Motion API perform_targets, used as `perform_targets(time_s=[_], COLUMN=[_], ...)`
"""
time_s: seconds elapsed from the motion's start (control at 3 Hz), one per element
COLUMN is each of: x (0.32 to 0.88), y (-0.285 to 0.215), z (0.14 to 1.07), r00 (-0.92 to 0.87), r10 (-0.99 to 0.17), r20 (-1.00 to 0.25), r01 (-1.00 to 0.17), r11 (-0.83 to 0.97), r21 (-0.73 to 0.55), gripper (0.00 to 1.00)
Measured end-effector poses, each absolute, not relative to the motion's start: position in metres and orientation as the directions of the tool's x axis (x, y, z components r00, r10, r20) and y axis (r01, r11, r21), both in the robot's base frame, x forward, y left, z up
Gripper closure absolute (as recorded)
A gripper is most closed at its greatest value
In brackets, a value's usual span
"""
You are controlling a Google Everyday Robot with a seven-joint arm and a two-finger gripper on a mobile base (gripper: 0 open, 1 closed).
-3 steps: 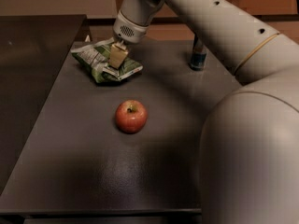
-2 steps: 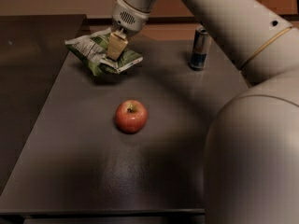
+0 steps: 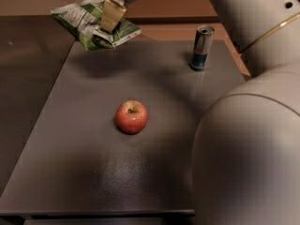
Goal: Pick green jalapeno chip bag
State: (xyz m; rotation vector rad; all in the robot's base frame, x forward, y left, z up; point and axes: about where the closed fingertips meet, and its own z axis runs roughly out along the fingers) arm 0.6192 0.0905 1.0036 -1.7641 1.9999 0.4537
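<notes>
The green jalapeno chip bag point(image 3: 84, 25) is a crinkly green bag with a white label panel. It hangs in the air above the far left corner of the dark table point(image 3: 93, 172). My gripper point(image 3: 111, 18) is at the top of the view, shut on the bag's right part, with tan fingers point(image 3: 112, 13) clamped over it. The bag casts a shadow on the table below it.
A red apple point(image 3: 131, 117) sits near the middle of the table. A blue and silver can point(image 3: 202, 48) stands upright at the far right. My arm's large white body point(image 3: 248, 144) fills the right side of the view.
My gripper has risen with the chip bag held in it. The bag has left the table surface and now hangs higher, near the top of the view.
</notes>
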Motion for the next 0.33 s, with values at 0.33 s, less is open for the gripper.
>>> perform_targets(time_s=[0.33], x=[0.623], y=[0.0952], z=[1.0037], r00=[-0.093], r10=[-0.841], r20=[-0.532], r01=[-0.989], r11=[0.139], r21=[-0.048], gripper=[1.0])
